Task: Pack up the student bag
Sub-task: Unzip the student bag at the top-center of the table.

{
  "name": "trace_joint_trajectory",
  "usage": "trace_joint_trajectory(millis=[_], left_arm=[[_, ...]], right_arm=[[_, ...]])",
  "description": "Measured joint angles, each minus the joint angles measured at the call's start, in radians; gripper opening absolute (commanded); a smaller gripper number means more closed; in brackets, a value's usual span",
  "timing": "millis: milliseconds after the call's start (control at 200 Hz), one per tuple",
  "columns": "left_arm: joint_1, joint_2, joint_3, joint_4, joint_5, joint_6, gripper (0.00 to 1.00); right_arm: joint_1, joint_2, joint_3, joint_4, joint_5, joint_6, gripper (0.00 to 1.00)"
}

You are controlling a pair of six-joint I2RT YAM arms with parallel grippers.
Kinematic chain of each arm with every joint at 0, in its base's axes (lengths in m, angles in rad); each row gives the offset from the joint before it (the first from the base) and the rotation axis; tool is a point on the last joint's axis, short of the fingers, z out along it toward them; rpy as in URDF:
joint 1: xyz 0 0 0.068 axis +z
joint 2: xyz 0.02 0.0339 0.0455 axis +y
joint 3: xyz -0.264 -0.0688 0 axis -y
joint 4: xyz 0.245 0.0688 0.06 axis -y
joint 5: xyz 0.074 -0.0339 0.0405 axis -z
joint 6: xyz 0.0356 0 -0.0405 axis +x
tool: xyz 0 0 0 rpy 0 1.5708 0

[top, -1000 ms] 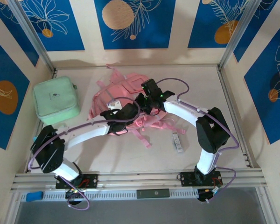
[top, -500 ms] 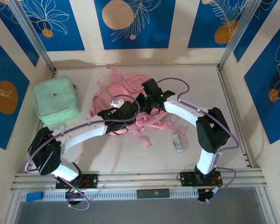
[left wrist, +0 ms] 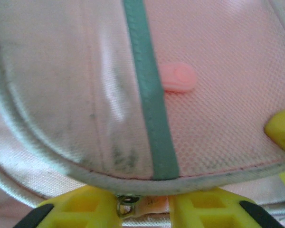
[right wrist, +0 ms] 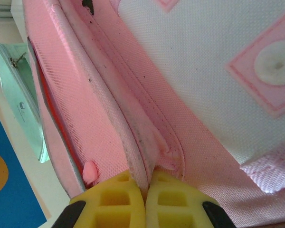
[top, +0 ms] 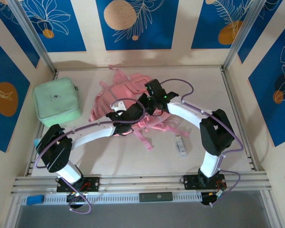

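The pink student bag point(top: 118, 92) lies crumpled in the middle of the table with both grippers on its near side. My left gripper point(top: 129, 115) is at the bag's lower edge. In the left wrist view its yellow fingers point(left wrist: 80, 206) are closing on a small zip pull point(left wrist: 149, 202) with a metal ring, just under the grey piping of a pocket with a teal zip band point(left wrist: 149, 95). My right gripper point(top: 148, 103) is shut, pinching a fold of the bag's pink seam point(right wrist: 147, 161) between its pads. A yellow fingertip point(left wrist: 281, 133) of the right gripper shows beside the pocket.
A mint green square zip case point(top: 57, 101) sits at the left, apart from the bag. A small white oblong item point(top: 181, 144) lies on the table to the right of the loose pink straps point(top: 145, 137). Metal rails border the table.
The left gripper has shifted slightly and its jaws have narrowed onto the zip pull. The left arm's elbow swung. The right gripper kept its pinch.
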Motion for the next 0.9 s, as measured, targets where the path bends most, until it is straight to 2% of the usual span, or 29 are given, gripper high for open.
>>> trace_joint_trajectory(millis=[90,205,410,640,780,900], left_arm=[[0.002,-0.016,-0.029,0.047,-0.008,0.026,0.08],[0.003,-0.07,-0.085,0.115,-0.002,0.083,0.0],[0.034,-0.2,-0.135,0.111,0.047,0.211,0.0],[0.119,-0.386,-0.222,0.051,0.21,0.413,0.0],[0.136,-0.458,-0.26,0.031,0.293,0.533,0.0],[0.135,-0.491,-0.298,0.054,0.356,0.539,0.0]], right_arm=[[-0.002,0.0,0.0,0.003,0.001,-0.001,0.0],[-0.002,0.001,0.008,-0.004,0.001,-0.012,0.0],[-0.013,0.008,0.033,-0.029,-0.052,-0.053,0.0],[-0.029,0.014,0.082,-0.103,-0.142,-0.172,0.0],[-0.047,0.082,0.199,-0.225,-0.208,-0.295,0.0],[-0.058,0.177,0.329,-0.315,-0.243,-0.399,0.0]])
